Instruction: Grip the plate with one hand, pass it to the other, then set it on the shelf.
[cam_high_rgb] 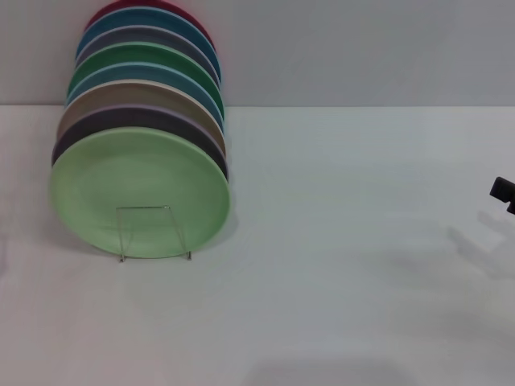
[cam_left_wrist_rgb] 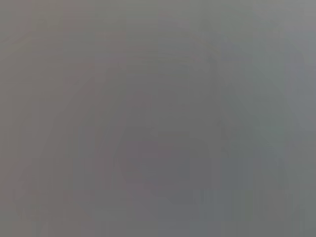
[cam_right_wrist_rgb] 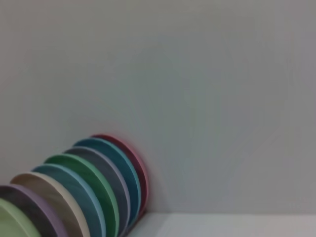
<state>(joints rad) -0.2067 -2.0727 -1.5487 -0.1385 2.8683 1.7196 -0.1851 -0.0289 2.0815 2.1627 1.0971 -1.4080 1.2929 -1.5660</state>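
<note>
The light mint-green plate (cam_high_rgb: 141, 189) stands on edge at the front of a row of plates at the table's left, leaning back on them. It also shows in the right wrist view (cam_right_wrist_rgb: 9, 223). The thin wire shelf (cam_high_rgb: 153, 233) holds its lower edge. A small black part of my right gripper (cam_high_rgb: 504, 193) shows at the far right edge of the head view, far from the plate and holding nothing that shows. My left gripper is out of view. The left wrist view shows only plain grey.
Behind the mint plate stand several plates on edge: a lilac-purple plate (cam_high_rgb: 205, 133), a beige one, blue ones, a darker green plate (cam_high_rgb: 145, 58), a grey one and a red one (cam_right_wrist_rgb: 136, 160). A grey wall (cam_high_rgb: 362, 48) stands behind the white table (cam_high_rgb: 338, 265).
</note>
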